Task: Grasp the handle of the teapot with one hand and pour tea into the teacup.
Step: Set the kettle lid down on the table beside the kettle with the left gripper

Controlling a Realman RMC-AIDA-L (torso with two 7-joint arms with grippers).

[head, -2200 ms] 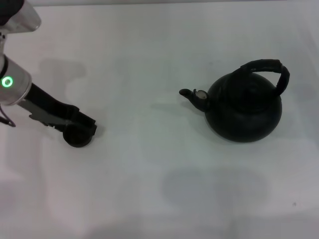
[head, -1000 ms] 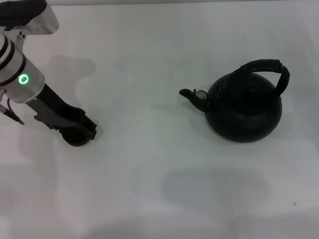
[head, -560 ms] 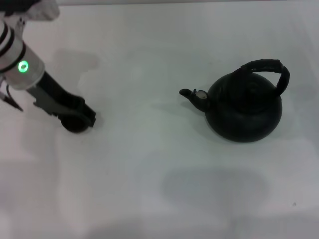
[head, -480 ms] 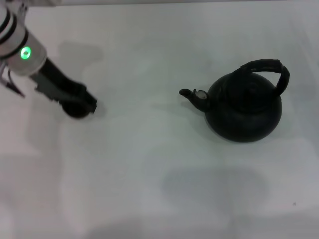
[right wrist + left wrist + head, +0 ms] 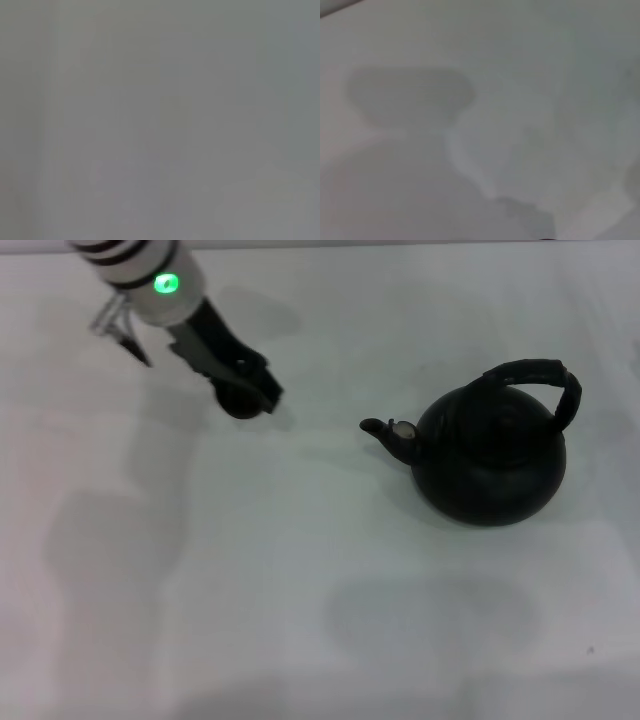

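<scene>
The matte black teapot (image 5: 490,460) stands on the white table (image 5: 300,570) at the right, its spout (image 5: 383,430) pointing left. Its thick arched handle (image 5: 540,375) stands up over the top. My left gripper (image 5: 256,392) is at the upper left of the head view, left of the spout and well apart from it. It is shut on the tiny dark teacup (image 5: 238,404), which sits low under the fingers. The wrist views show only blurred pale surface. My right gripper is out of view.
The left arm's white wrist with a green light (image 5: 165,283) reaches in from the top left corner. Soft shadows lie on the table at the lower middle and left.
My left gripper has carried the teacup from the left edge up and to the right, much closer to the teapot's spout. The teapot has not moved.
</scene>
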